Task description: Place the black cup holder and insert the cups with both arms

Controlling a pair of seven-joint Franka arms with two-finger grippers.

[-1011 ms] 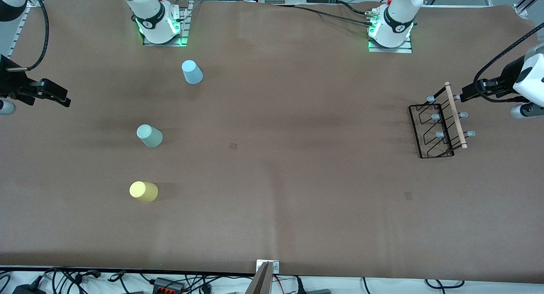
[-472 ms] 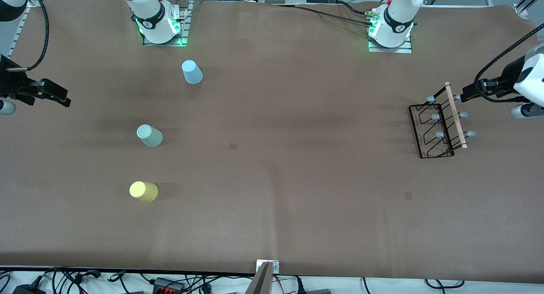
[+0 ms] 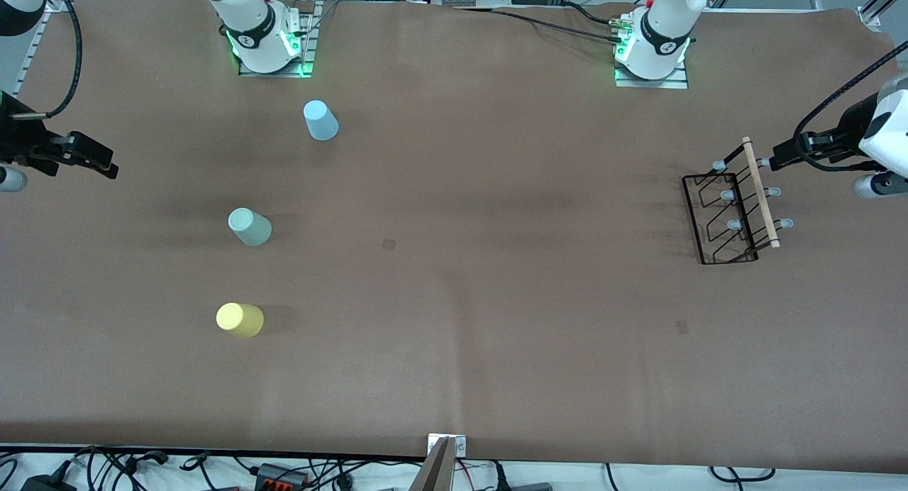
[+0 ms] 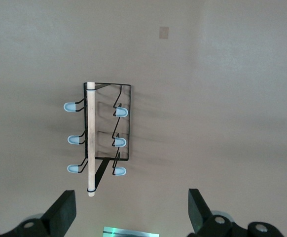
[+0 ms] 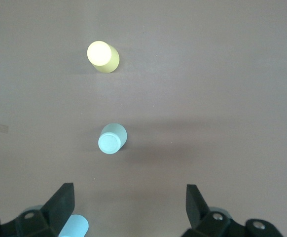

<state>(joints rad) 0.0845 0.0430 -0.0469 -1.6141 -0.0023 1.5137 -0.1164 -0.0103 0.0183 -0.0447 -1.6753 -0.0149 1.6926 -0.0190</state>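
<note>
Both claws hang wide open and empty — left gripper (image 4: pixel 128 215) above the black cup holder (image 3: pixel 731 207), right gripper (image 5: pixel 128 212) above the cups (image 3: pixel 250 227).

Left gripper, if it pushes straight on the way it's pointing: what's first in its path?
Probably the black wire cup holder, its light wooden rod handle first. The open left gripper is empty; height is unclear, so it might pass above.

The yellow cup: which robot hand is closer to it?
The right one. The right gripper hangs at the right arm's end of the table, where the yellow cup stands. The left gripper is at the other end, beside the black cup holder.
</note>
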